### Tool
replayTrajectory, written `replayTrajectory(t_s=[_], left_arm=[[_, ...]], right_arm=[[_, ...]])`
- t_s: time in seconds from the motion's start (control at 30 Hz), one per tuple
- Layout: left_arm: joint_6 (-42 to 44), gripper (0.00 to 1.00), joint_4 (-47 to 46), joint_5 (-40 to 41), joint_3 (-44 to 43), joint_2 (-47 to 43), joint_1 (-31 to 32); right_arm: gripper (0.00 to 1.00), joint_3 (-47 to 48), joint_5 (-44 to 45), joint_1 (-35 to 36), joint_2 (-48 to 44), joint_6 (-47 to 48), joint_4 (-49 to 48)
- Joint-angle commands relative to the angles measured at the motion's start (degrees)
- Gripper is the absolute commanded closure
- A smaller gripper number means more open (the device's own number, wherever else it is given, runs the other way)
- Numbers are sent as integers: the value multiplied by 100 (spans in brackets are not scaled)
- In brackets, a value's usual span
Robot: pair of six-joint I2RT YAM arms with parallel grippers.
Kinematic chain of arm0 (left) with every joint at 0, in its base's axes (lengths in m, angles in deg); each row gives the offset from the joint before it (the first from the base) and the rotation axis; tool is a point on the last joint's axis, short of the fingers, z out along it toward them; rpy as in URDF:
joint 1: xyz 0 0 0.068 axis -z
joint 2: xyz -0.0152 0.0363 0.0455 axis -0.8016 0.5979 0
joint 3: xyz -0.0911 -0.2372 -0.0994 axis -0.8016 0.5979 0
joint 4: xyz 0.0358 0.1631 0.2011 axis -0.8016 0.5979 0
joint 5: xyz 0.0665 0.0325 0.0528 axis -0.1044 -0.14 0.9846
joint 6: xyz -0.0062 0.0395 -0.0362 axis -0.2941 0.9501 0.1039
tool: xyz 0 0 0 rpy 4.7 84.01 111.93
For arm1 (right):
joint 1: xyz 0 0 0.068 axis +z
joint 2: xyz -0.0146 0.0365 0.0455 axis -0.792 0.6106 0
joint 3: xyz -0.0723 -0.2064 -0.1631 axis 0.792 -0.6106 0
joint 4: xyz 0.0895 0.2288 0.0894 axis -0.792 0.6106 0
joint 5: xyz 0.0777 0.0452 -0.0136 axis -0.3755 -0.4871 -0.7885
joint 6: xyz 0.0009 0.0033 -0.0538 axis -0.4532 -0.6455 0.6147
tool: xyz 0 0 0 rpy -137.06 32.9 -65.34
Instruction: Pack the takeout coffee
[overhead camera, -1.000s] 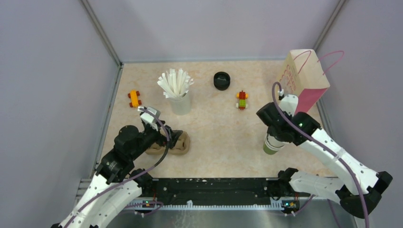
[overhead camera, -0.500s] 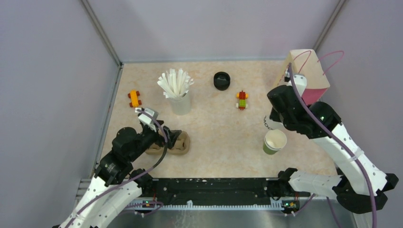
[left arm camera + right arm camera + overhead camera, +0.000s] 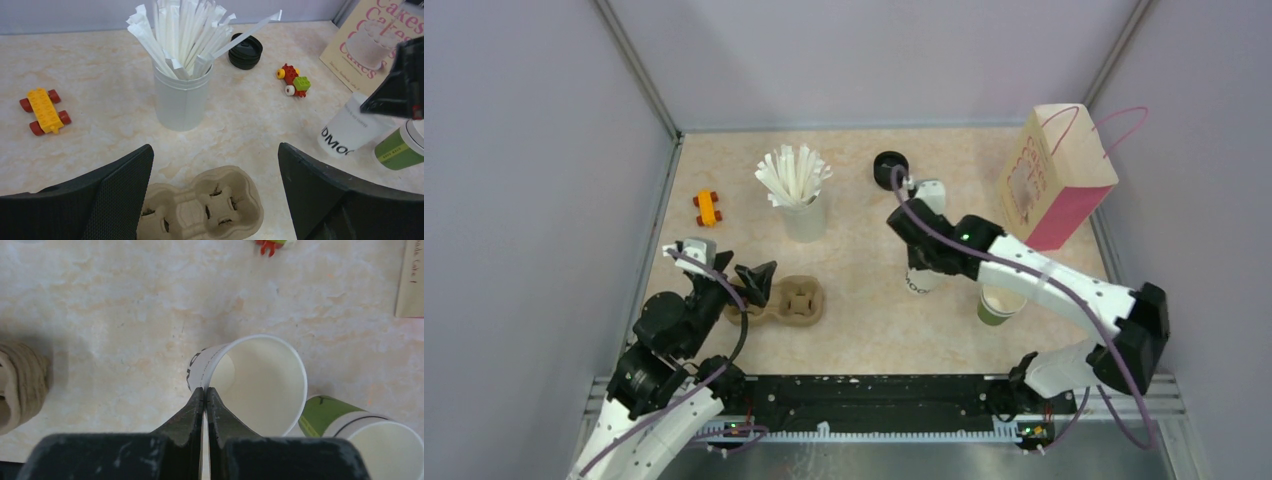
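Half the white cup (image 3: 921,282) hides under my right arm (image 3: 1044,285); right gripper (image 3: 205,392) pinches its rim, left gripper (image 3: 214,150) gapes empty.

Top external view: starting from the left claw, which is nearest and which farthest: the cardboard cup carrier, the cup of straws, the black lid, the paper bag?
Counting from the left gripper:
1. Cardboard cup carrier, right beside it, near the front edge.
2. Cup of straws, farther back, left of centre.
3. Black lid, near the back, about centre.
4. Paper bag, back right corner.
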Motion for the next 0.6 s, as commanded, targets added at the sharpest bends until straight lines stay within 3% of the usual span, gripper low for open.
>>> replayTrajectory(t_s=[0.0,0.33,0.47,0.57], left_arm=[[-125,1,-27,485,-137,-194,7],[-149,1,-43,668,-120,-239,7],[-172,1,2,699,-125,-221,4],[-165,1,0,703,-127,-239,1]], right_arm=[[100,-205,293,394,700,207,-779],[99,-295,908,1103,1682,-22,-820],[84,-183,768,1211,1665,-140,-788],[81,-8,637,1213,1424,-211,-735]])
